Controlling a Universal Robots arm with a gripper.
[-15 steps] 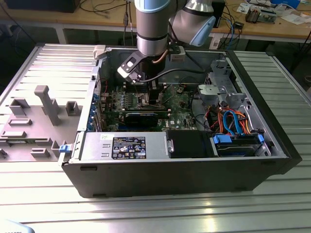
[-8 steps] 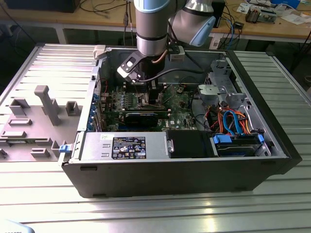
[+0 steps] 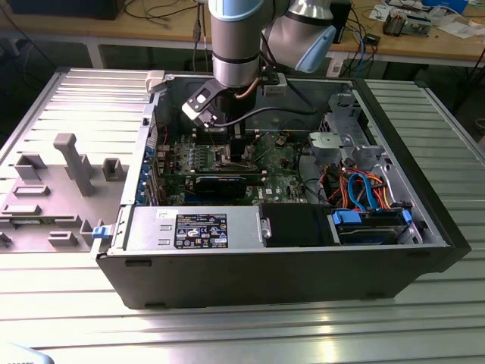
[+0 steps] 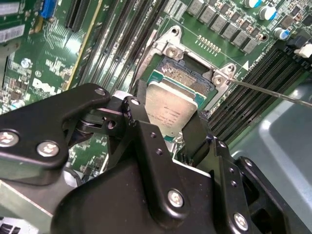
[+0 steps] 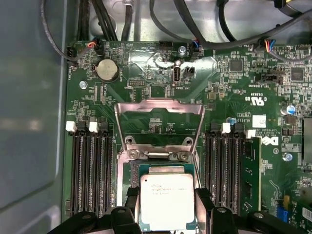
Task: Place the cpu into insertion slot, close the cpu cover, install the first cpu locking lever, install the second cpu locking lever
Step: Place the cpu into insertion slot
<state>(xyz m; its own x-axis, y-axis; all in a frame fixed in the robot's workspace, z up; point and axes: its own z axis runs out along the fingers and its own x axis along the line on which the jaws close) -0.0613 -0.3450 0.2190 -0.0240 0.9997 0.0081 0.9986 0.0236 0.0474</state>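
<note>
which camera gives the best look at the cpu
The first wrist view: the cpu faces the camera, silver top clear, held by the gripper. The second wrist view shows it slanted, partly behind the gripper. The exterior view has the arm hiding it.

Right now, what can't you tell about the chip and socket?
1. Whether the flat silver-grey square cpu, gripped by the black gripper, is seated: in both wrist views it covers part of the silver-rimmed insertion slot contacts.
2. Slot's near edge: behind the gripper in the second wrist view.
3. Exterior view: the arm's wrist blocks the slot.
</note>
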